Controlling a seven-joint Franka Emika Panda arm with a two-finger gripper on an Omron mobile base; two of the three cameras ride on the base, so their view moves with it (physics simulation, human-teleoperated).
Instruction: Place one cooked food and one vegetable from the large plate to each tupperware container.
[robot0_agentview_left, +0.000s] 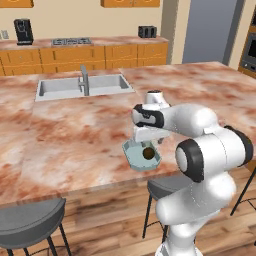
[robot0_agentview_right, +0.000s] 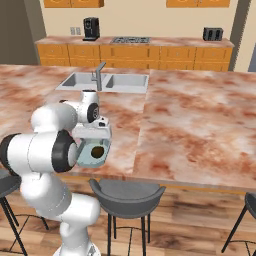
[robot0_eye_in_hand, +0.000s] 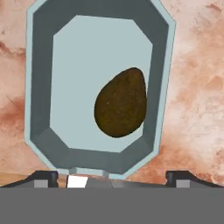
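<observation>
Tub (robot0_eye_in_hand: 41, 87) right under my pincer (robot0_eye_in_hand: 112, 177), pale and deep with cut corners, sitting on the marbled counter (robot0_agentview_left: 75, 125) near its front edge, just above a grey stool (robot0_agentview_right: 127, 192). Inside it lies one dark brown, egg-shaped piece of food (robot0_eye_in_hand: 121, 103), resting on the floor of the tub against the wall on the right side of my hand view. Nothing between my fingers: the two tips stand wide apart at the bottom of that view, one at each lower corner of the tub, so the pincer is open and empty. I judge this the letting-go step, the brown piece now down. To do it well, I want to lift straight up, fingers kept wide, so I don't clip the rim or drag the tub toward the counter edge. The brown piece sits just ahead of my fingertips and slightly toward the right tip, apart from both.
</observation>
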